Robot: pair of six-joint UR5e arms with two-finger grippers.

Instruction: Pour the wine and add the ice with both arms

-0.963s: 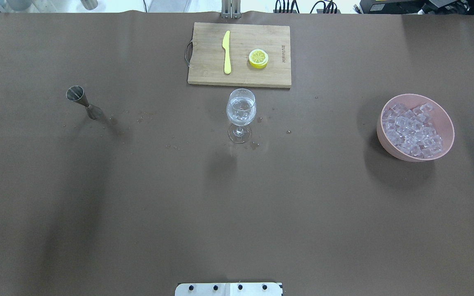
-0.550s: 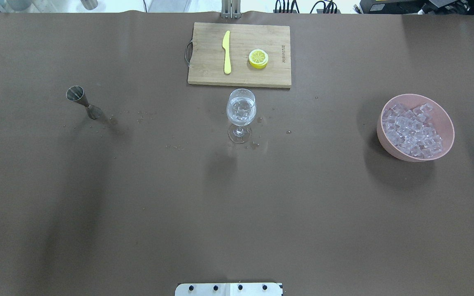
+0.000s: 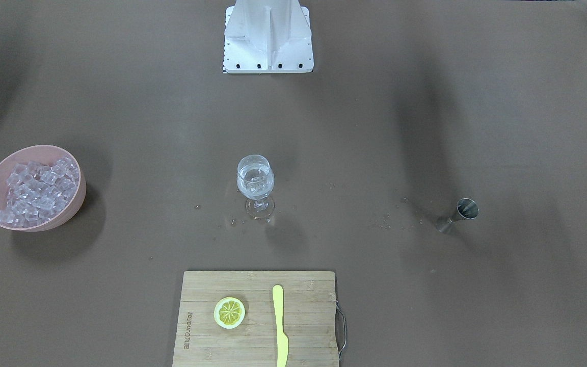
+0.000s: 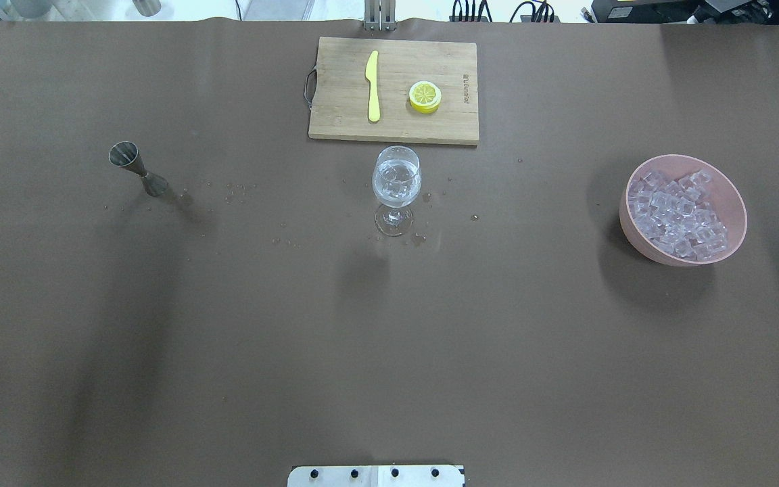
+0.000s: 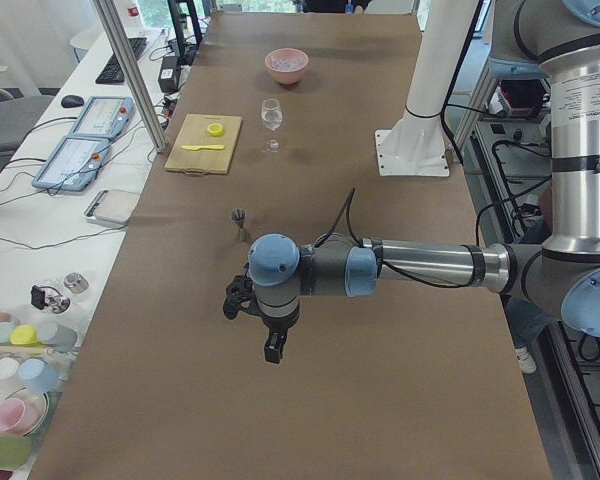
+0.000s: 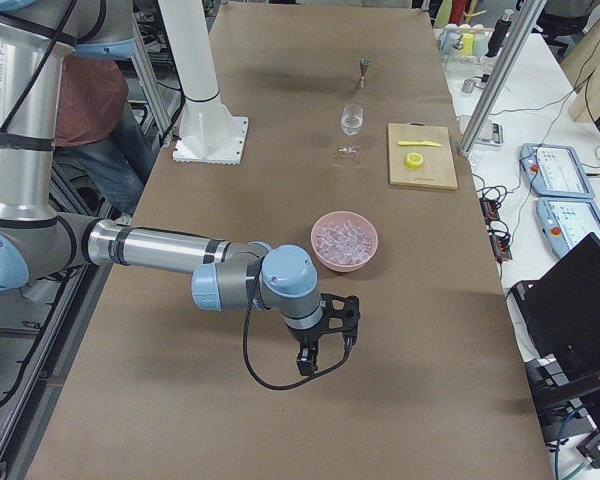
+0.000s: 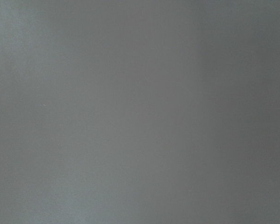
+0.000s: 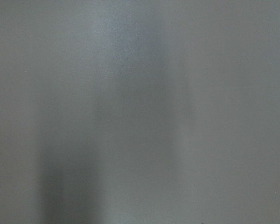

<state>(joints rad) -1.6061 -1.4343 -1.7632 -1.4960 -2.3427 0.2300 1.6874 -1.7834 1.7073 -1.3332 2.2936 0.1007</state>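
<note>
A stemmed wine glass (image 4: pixel 396 177) stands mid-table, holding clear wine with a few ice cubes in it; it also shows in the front view (image 3: pixel 255 182). The heap of ice (image 4: pixel 679 215) lies in a pink bowl (image 4: pixel 734 196) at the right. A steel jigger (image 4: pixel 134 168) stands upright at the left. My left gripper (image 5: pixel 270 345) hovers over bare table beyond the jigger, seen only in the exterior left view. My right gripper (image 6: pixel 325 355) hovers beyond the bowl (image 6: pixel 345 262), seen only in the exterior right view. I cannot tell if either is open. Both wrist views show only brown tabletop.
A wooden cutting board (image 4: pixel 335 122) with a yellow knife (image 4: pixel 372 84) and a lemon slice (image 4: pixel 425 96) lies just behind the glass. Water droplets (image 4: pixel 241 193) spot the brown cloth between jigger and glass. The white robot base (image 4: pixel 376 475) sits at the near edge.
</note>
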